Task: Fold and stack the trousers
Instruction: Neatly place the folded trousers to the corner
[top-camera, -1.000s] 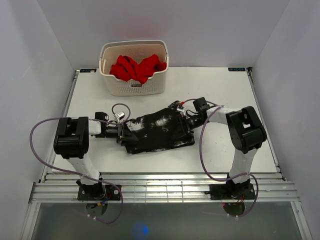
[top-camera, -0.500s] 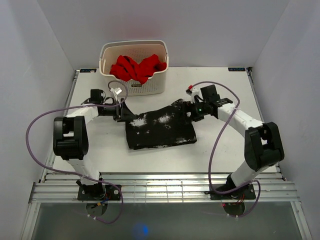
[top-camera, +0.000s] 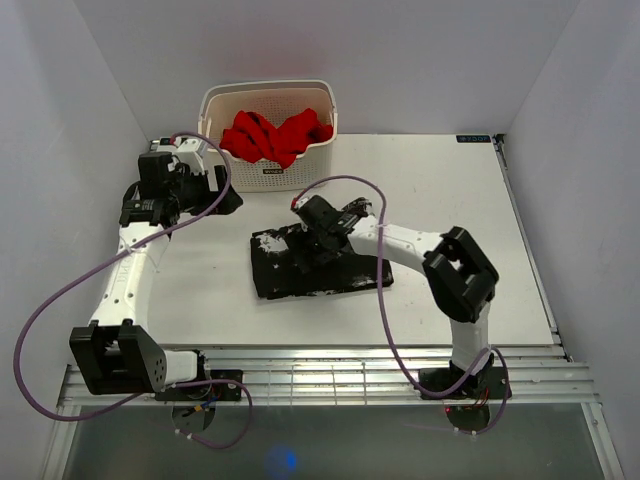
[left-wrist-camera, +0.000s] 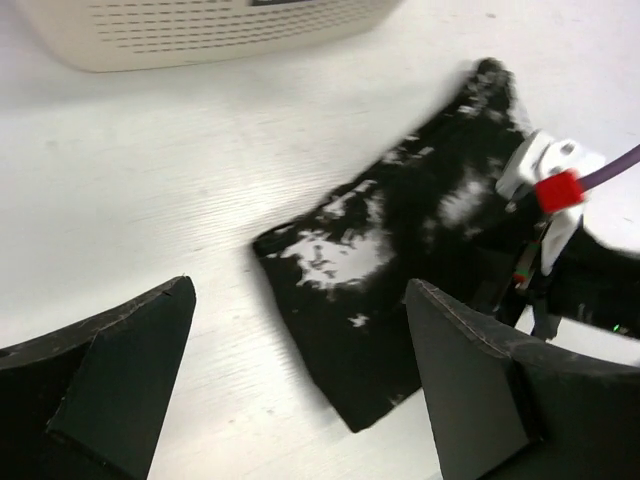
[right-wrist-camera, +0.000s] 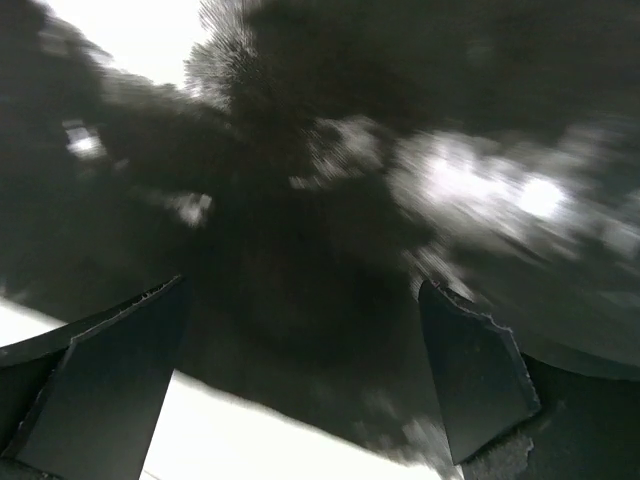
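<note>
since 0.5 s ago: left gripper (top-camera: 230, 200) has swung off the folded black white-speckled fabric trousers (top-camera: 320, 268) to the left side of the white table (top-camera: 450, 200), beside the cream perforated plastic basket (top-camera: 268, 172). right gripper (top-camera: 318, 232) has crossed onto their middle. left arm stretched far, fingers spread, empty. right arm elbow bent, fingers spread over fabric. trousers mid-table, long axis left-right, right end slightly farther.

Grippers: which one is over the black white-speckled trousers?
The right gripper, open just over the folded black white-speckled fabric trousers. The left gripper hangs open apart from them, near the cream perforated plastic basket.
</note>
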